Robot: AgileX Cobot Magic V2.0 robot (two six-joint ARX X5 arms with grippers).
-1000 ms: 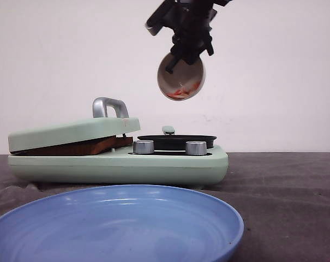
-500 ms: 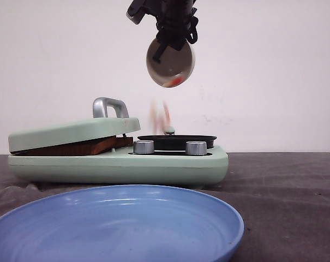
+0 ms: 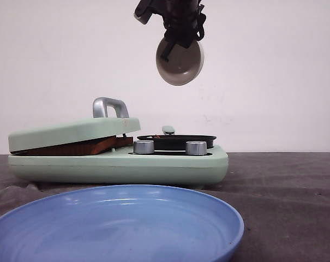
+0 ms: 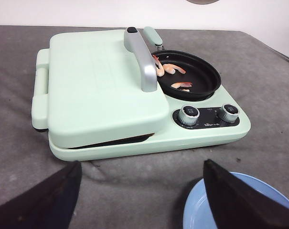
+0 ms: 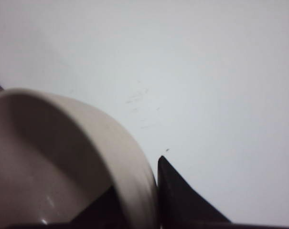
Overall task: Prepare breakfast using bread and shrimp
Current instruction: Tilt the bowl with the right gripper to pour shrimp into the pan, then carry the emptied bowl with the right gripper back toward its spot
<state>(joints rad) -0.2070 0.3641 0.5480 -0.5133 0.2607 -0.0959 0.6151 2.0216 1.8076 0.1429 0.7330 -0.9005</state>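
Observation:
My right gripper (image 3: 178, 39) hangs high above the black pan (image 3: 175, 140), shut on the rim of a beige bowl (image 3: 180, 65). The bowl is tipped on its side and looks empty inside (image 5: 48, 162). One finger (image 5: 182, 200) presses the rim from outside and the other sits inside the bowl. Several orange-and-white shrimp (image 4: 171, 69) lie in the pan (image 4: 206, 83). The bread is hidden; only a brown band (image 3: 72, 148) shows in the gap under the shut lid. My left gripper (image 4: 139, 200) is open above the cloth in front of the appliance, holding nothing.
The mint-green cooker (image 3: 115, 166) has a shut lid (image 4: 96, 81) with a silver handle (image 4: 143, 62) and two knobs (image 4: 188, 114) at its front. A big blue plate (image 3: 115, 229) lies near the camera, its edge (image 4: 197, 217) beside my left gripper's finger. Grey cloth covers the table.
The tipped bowl held shrimp a second ago; they fell out into the pan and the bowl is now empty. The right gripper shifted left, then back a little to the right.

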